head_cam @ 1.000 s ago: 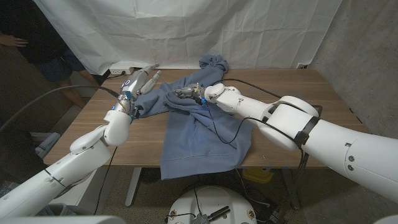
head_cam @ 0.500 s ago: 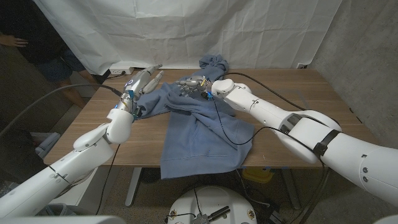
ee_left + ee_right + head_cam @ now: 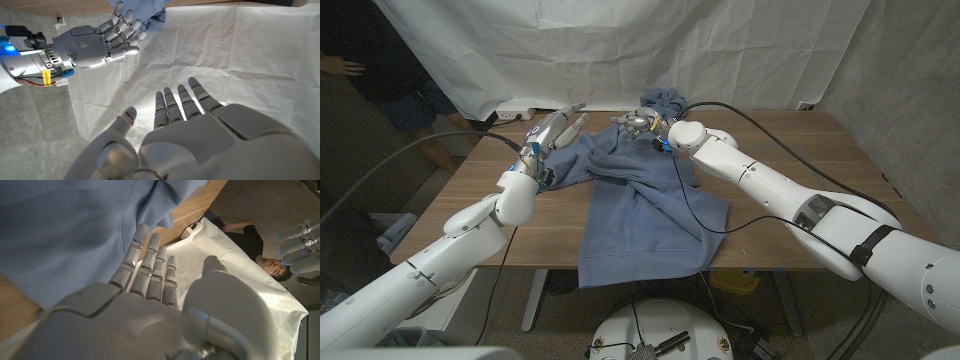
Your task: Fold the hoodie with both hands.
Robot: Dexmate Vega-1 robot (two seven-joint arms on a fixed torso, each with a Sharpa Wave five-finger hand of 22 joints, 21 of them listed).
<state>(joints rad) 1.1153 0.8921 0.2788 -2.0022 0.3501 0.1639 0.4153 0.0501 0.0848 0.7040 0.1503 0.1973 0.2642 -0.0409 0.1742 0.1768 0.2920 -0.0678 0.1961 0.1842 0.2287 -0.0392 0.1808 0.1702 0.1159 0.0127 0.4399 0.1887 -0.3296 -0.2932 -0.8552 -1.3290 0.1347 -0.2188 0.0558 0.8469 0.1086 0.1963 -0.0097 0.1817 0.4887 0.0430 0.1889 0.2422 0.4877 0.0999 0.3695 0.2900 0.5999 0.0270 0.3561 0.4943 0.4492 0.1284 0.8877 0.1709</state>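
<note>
While the blue hoodie (image 3: 640, 205) is lying crumpled across the middle of the wooden table (image 3: 790, 215), its lower part hanging over the near edge, both hands are hovering above its far portion. The left hand (image 3: 556, 128) is holding nothing, fingers extended and slightly apart. The right hand (image 3: 636, 124) is likewise empty, fingers loosely parted, near the bunched hood.

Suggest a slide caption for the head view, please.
Both open hands, left hand and right hand, hover over a crumpled blue hoodie.
</note>
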